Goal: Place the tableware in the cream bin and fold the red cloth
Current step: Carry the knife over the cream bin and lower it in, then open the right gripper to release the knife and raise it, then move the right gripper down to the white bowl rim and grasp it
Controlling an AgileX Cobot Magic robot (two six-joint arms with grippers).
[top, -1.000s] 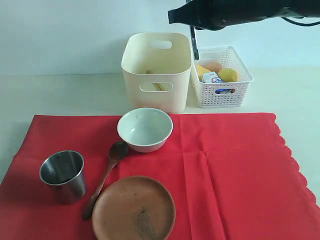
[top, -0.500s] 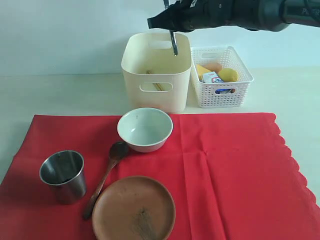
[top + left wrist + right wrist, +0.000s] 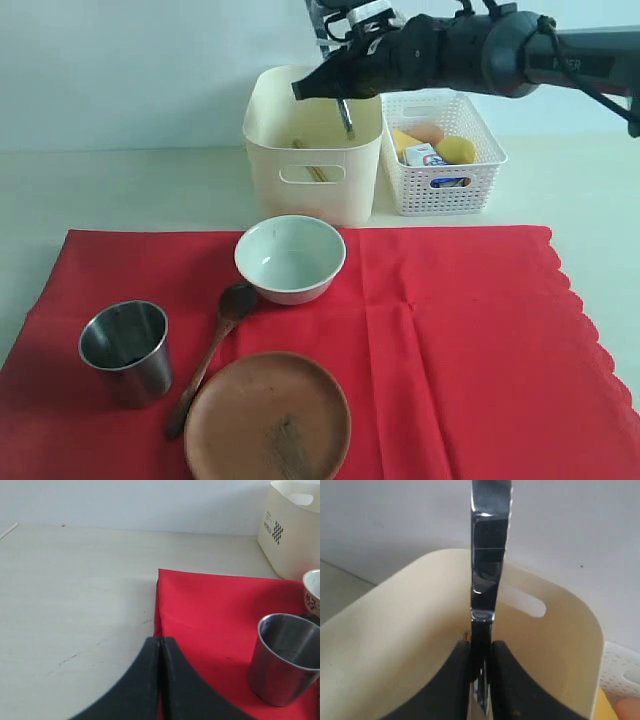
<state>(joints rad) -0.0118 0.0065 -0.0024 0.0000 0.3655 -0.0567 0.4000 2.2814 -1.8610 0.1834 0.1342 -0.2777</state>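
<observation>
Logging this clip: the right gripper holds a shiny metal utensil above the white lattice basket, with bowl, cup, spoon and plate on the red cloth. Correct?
Not quite: the right gripper holds the shiny metal utensil above the cream bin, not the white lattice basket; the exterior view shows it. The bowl, steel cup, wooden spoon and brown plate are on the red cloth.

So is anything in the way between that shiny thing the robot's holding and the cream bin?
Nothing visible is. The right gripper holds the shiny metal utensil right over the open top of the cream bin. Only some thin wooden sticks lie inside, and there is room beside them.
</observation>
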